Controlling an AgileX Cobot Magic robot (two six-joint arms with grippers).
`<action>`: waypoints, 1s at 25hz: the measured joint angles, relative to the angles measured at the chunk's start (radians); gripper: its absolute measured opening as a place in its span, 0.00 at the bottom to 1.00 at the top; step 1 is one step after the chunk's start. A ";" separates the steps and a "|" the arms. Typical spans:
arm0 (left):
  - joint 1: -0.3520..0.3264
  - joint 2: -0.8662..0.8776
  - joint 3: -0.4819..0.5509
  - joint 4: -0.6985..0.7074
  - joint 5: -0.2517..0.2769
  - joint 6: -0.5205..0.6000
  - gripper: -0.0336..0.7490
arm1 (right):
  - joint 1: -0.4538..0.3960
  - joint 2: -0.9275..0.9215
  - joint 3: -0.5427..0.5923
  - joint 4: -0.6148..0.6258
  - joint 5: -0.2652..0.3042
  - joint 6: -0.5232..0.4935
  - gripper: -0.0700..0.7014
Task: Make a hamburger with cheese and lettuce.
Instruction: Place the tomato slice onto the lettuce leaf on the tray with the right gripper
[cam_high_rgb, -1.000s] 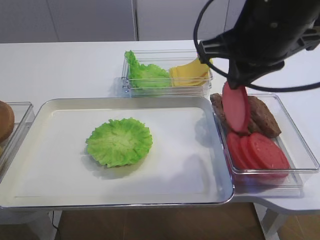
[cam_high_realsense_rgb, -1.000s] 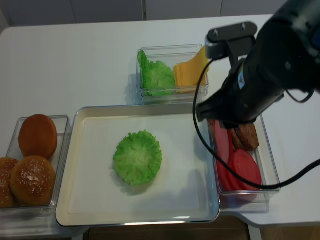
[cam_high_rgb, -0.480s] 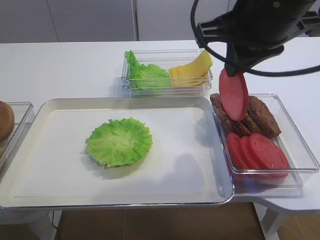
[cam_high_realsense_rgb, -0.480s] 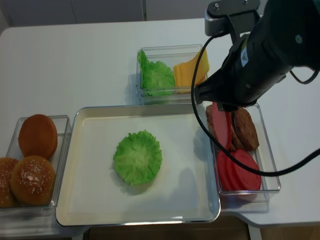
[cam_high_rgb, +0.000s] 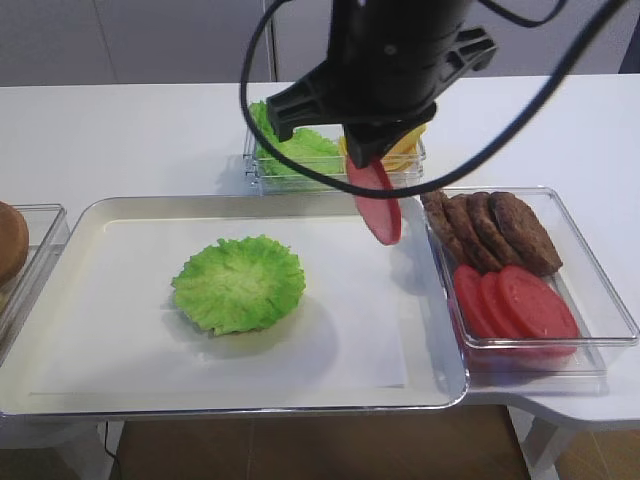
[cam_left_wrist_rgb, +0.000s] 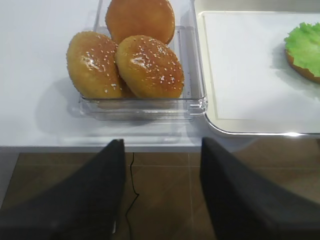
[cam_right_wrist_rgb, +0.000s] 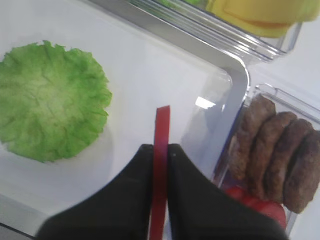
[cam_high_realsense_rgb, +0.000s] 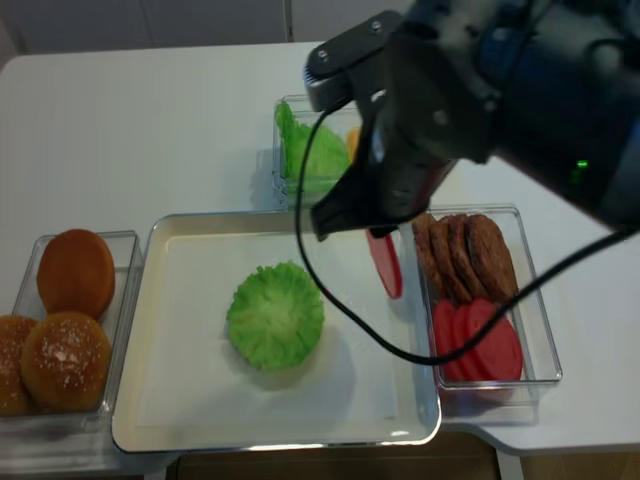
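Above the tray's right end, the right gripper is clamped on a tomato slice, held edge-on and hanging clear of the surface. Wrist view shows both black fingers pinching the slice's lower part, with the red rim sticking out past them.

Lettuce lies flat on the tray, left of centre and well apart from the held slice. From the left wrist view a brownish edge peeks out under the leaf's right-hand rim, so it looks like a bun base sits beneath it. That bun base and the leaf are all there is of the hamburger so far.

Cheese sits in the clear bin behind the tray, mostly hidden by the arm, next to a bunch of green leaves in the same bin.

Right of the tray, a second clear bin holds brown patties at the back and overlapping tomato slices at the front.

Left gripper hangs off the table's front edge, over the floor, fingers spread with nothing between them. Three buns sit in a clear box touching the tray's left side.
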 joint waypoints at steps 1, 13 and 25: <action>0.000 0.000 0.000 0.000 0.000 0.000 0.51 | 0.013 0.017 -0.021 -0.007 0.000 0.000 0.16; 0.000 0.000 0.000 0.000 0.000 0.000 0.51 | 0.128 0.249 -0.207 -0.106 0.000 -0.040 0.16; 0.000 0.000 0.000 0.000 0.000 0.000 0.51 | 0.157 0.329 -0.227 -0.173 -0.057 -0.053 0.16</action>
